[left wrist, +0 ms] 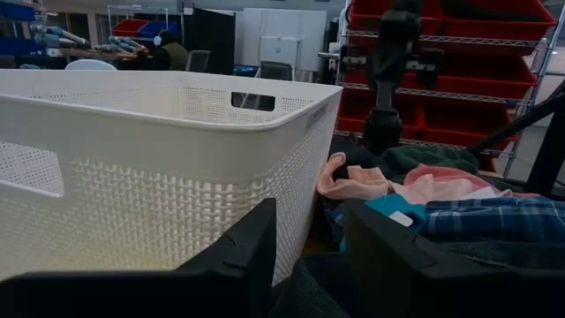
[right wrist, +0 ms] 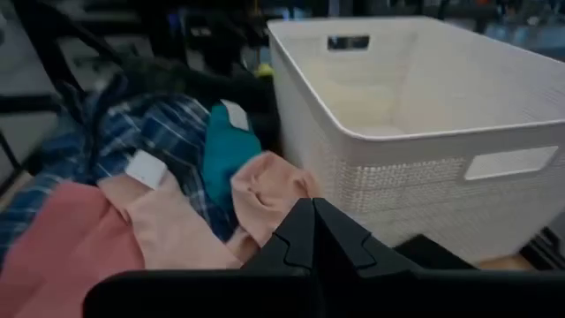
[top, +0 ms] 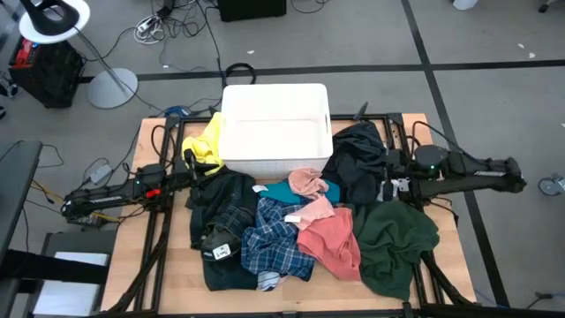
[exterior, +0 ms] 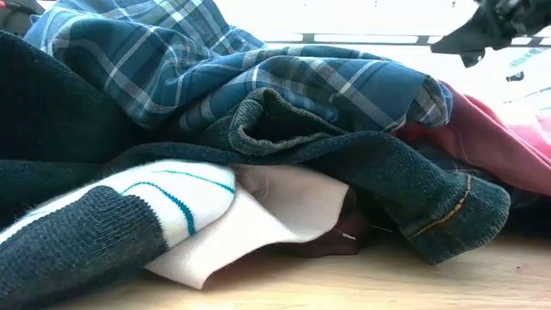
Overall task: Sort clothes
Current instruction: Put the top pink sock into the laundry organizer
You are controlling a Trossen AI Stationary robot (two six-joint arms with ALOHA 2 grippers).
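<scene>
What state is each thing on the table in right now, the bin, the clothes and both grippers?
White bin: upright, nothing visible inside.
Clothes: heaped on the table, none in the bin.
Yellow garment: bunched against the bin's side.
Left gripper: fingers open, empty.
Right gripper: fingers shut, empty.

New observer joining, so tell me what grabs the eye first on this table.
The white bin at the table's far edge, with nothing visible inside. In front of it sprawls a heap of clothes: blue plaid, salmon pink, dark green, black. A yellow garment lies beside the bin's left side.
</scene>
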